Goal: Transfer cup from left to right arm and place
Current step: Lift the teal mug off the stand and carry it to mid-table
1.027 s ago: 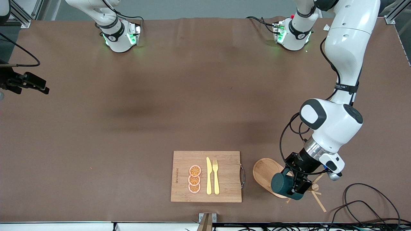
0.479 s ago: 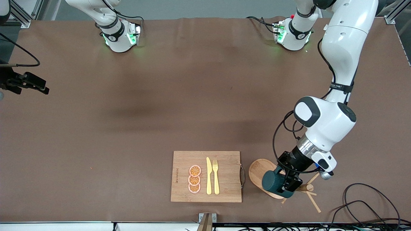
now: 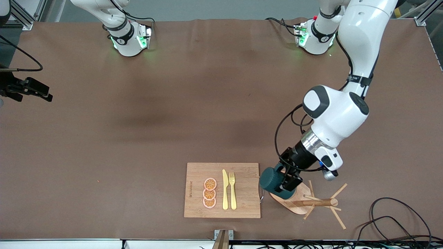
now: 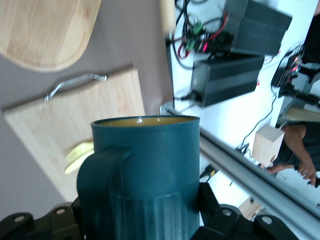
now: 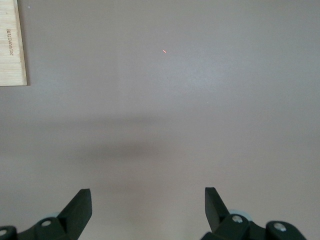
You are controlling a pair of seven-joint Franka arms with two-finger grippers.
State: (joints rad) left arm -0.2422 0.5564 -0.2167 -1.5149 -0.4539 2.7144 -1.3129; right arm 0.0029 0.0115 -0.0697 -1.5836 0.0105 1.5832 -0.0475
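Front view: left gripper [image 3: 288, 182] clenched on cup [image 3: 272, 180], held over mug rack base [image 3: 294, 202], at 3 o'clock of cutting board [image 3: 221, 190]. Risk, my judgement: cup clipping rack pegs. Right gripper at far left edge.

Left wrist view: cup [image 4: 145, 175] fills lower middle, fingers visible.

Right wrist view: right gripper [image 5: 147, 212] jaws spread wide, empty, over bare table [image 5: 165, 100]; waiting.

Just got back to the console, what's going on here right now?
The left pincer is shut on the cup, carrying it on its side above the wooden mug tree's base, beside the cutting board. The right pincer waits open above the bare table. No handover yet.
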